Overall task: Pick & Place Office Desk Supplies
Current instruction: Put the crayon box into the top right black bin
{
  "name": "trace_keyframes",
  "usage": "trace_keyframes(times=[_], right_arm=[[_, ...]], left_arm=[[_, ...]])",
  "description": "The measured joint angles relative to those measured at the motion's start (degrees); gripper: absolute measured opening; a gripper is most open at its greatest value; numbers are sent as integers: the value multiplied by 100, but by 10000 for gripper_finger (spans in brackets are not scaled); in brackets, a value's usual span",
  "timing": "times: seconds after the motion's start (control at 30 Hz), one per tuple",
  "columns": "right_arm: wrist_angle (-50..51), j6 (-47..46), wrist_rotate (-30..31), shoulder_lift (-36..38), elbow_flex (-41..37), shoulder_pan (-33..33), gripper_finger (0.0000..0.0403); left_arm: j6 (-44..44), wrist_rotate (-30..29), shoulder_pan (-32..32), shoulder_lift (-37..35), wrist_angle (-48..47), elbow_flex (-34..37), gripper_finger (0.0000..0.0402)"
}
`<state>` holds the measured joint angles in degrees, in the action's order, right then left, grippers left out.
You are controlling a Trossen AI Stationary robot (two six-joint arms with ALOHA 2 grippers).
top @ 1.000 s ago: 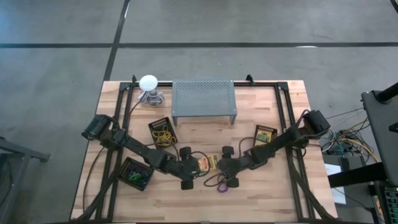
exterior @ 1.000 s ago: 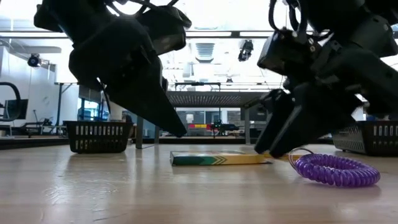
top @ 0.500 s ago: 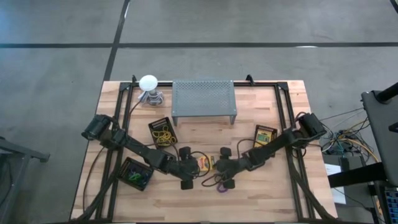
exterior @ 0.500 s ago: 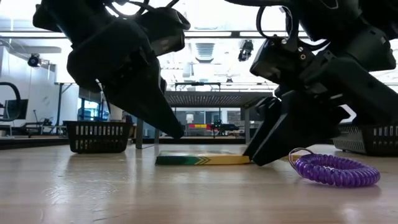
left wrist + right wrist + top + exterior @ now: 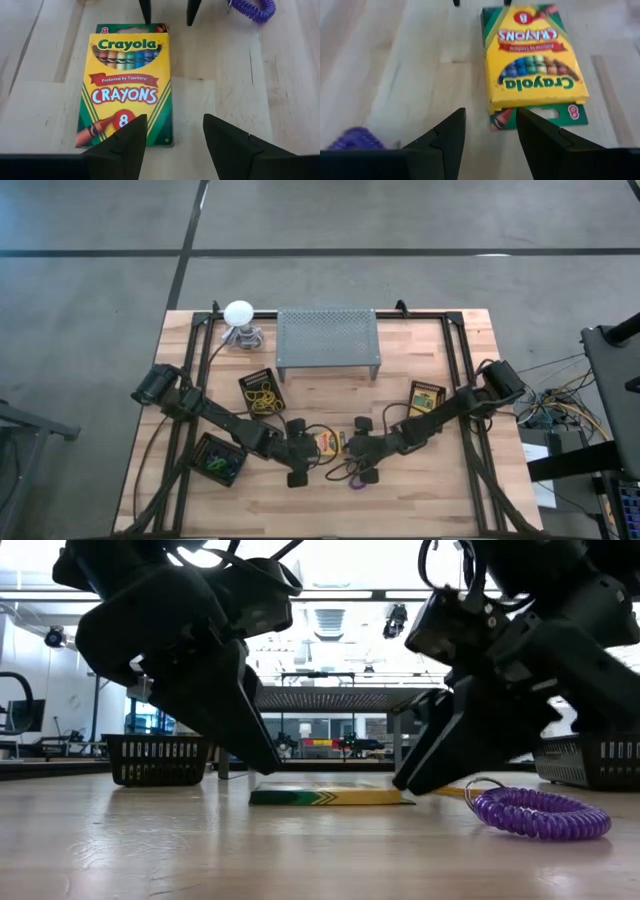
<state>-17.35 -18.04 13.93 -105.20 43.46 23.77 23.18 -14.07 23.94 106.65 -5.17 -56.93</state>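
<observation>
Between the open left hand (image 5: 303,452) and open right hand (image 5: 362,452), wrist views reveal the crayon box (image 5: 127,82)'s "Crayola" label.

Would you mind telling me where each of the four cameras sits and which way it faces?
High view: overhead, looking straight down on the table; both arms show, meeting at the crayon box.
Low view: at tabletop height, looking level across; left hand and right hand flank the box, purple coil alongside.
Left wrist view: on the left arm, facing the box past its own open fingers.
Right wrist view: on the right arm, facing the same box from the opposite end.
All four views share the crayon box.
</observation>
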Motion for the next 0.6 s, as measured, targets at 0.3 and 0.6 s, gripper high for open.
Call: trace_keyframes(times=[0.3,0.6], right_arm=[[168,-245,-18,166,2,0,177],[-337,-402,-26,-105,4,0,178]], left_arm=[[0,130,2,-5,-147,-63,199],[66,102,0,21,-472,-3,199]])
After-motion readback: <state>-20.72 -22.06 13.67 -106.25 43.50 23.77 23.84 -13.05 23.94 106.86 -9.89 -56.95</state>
